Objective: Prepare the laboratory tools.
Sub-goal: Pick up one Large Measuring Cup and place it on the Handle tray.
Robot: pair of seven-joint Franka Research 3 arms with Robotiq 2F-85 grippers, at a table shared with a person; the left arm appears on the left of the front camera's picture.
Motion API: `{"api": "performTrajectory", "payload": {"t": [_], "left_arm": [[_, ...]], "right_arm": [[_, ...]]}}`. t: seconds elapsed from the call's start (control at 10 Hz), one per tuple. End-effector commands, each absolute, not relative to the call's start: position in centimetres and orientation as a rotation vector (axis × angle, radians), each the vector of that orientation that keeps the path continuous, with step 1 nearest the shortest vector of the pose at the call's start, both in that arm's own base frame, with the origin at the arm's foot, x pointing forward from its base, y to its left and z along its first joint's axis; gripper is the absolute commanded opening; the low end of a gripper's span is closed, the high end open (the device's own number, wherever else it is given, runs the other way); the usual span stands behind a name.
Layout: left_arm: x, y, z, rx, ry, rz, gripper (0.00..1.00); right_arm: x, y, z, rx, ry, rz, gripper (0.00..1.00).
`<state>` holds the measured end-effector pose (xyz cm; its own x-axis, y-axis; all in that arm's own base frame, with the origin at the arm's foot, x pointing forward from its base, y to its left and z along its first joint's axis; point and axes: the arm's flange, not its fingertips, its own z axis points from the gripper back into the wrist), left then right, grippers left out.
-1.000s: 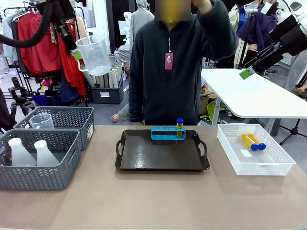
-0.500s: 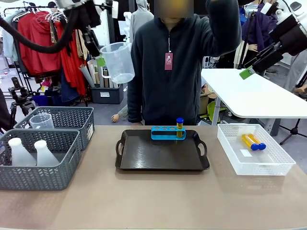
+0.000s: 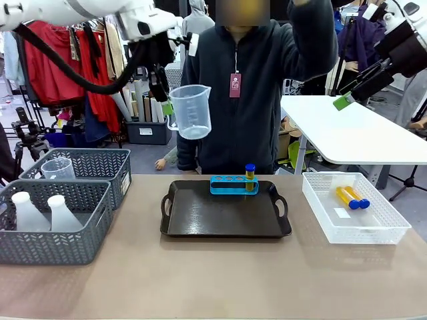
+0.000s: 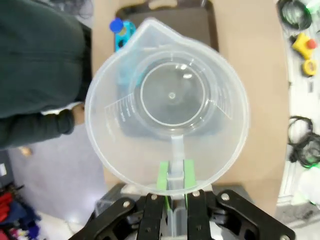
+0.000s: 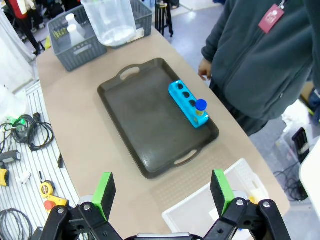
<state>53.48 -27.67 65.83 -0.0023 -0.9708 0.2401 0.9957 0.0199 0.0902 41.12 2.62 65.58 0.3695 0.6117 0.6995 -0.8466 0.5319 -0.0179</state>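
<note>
So I'm driving this remotely, and the left pincer [image 3: 167, 107] is clamping hard on the handle of the clear measuring cup [image 3: 191, 111]. In the left wrist view the green pads are squeezing that handle at the cup's 6 o'clock, with the spout pointing off to 12. The cup is empty and hanging upright in the air.

What's just changed is that over the last second I've been swinging the cup in from way out at 10 o'clock, above the grey baskets [image 3: 80, 230], and bringing it lower. It's now hovering high above the tray [image 3: 200, 223], roughly over its 10 o'clock corner and close in front of the person [image 3: 253, 100]. Looks to me like the carry is mostly done and the lowering is what's left.

The blue tube rack [image 3: 229, 185] is sitting along the tray's far edge with one capped tube [image 3: 250, 175] standing in its 3 o'clock hole, so I'm guessing the open near half of the tray is the safer landing spot.

The right pincer [image 5: 163, 187] is gaping wide, holding nothing and parked high at 2 o'clock, same as before. Two more tubes [image 3: 352, 197] are waiting in the white basket [image 3: 313, 200] and the flasks [image 3: 47, 213] are in the near grey basket, so there's plenty left to do.
</note>
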Motion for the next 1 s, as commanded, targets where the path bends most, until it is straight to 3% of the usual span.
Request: {"api": "performTrajectory", "payload": {"t": [0.0, 0.4, 0.9], "left_arm": [[54.3, -29.2, 65.4, -0.118, -0.261, -1.614, 0.0], [54.1, -32.0, 61.3, -0.152, -0.191, -1.675, 0.0], [53.4, -32.7, 59.9, -0.186, -0.153, -1.702, 0.0]], "right_arm": [[41.2, 2.7, 65.7, 0.396, -0.73, 0.969, 1.0], [41.2, 2.7, 65.7, 0.396, -0.73, 0.969, 1.0], [41.2, 2.7, 65.7, 0.396, -0.73, 0.969, 1.0]]}}
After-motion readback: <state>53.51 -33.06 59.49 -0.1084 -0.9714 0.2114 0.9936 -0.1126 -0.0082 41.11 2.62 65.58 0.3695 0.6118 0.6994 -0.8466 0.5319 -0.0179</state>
